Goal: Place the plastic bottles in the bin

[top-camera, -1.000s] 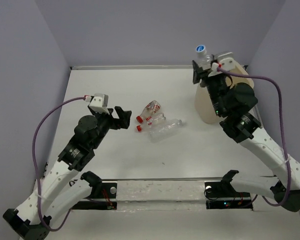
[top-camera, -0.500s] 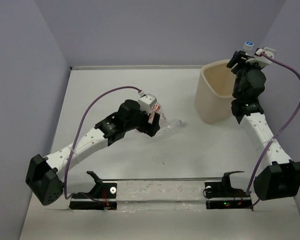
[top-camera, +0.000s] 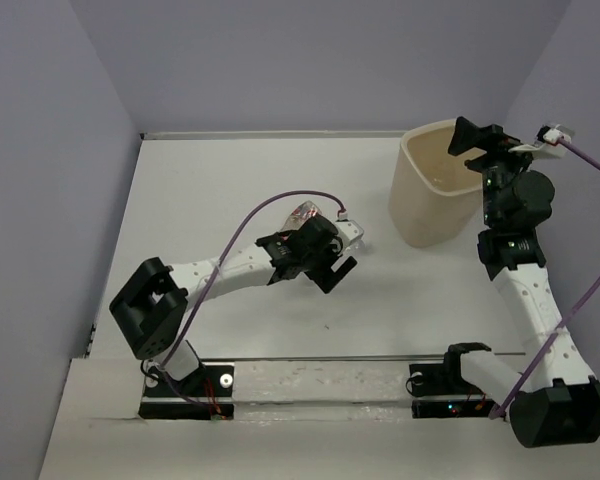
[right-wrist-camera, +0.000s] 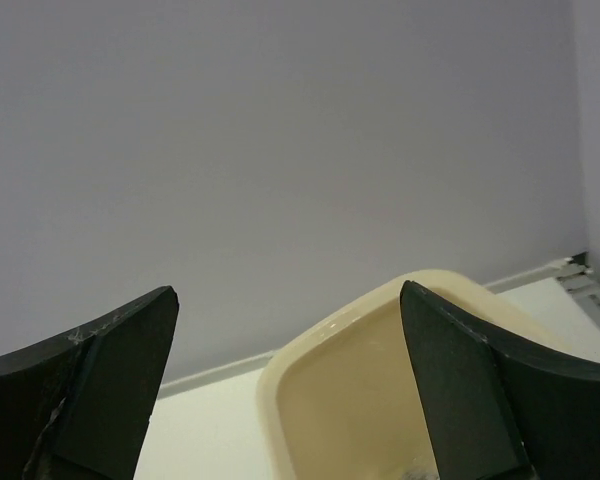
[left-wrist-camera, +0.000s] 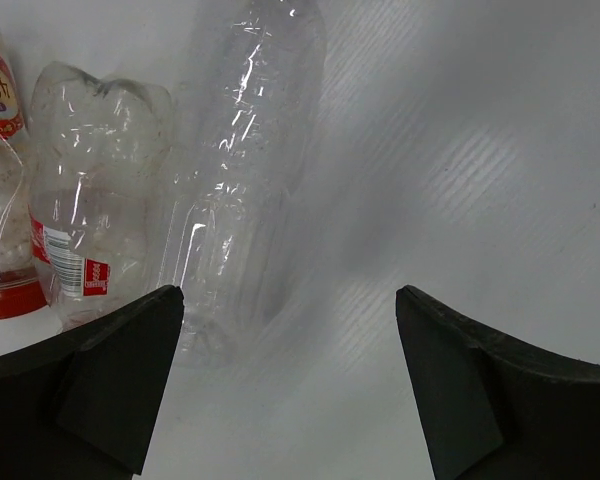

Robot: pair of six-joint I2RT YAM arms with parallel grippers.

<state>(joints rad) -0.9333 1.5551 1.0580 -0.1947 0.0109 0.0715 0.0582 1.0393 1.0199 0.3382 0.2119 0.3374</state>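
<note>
The white table [top-camera: 230, 180] carries everything, walled by pale violet panels on three sides. A tall beige plastic bin with a rounded-square rim [top-camera: 420, 215] stands upright near the table's far right corner, mouth up. The right gripper [top-camera: 475, 140] hangs above the bin's right rim; in its wrist view the black fingers are spread wide with nothing between them. The left gripper [top-camera: 332, 262] reaches to the middle of the table, fingers [left-wrist-camera: 120, 380] also spread wide and holding nothing, low over the bottles. There a long clear plastic bottle [left-wrist-camera: 245, 180] lies on its side; touching its left flank lies a shorter clear bottle with a red-white label [left-wrist-camera: 85, 200], and beside that another with a red cap [left-wrist-camera: 0, 200]
</note>
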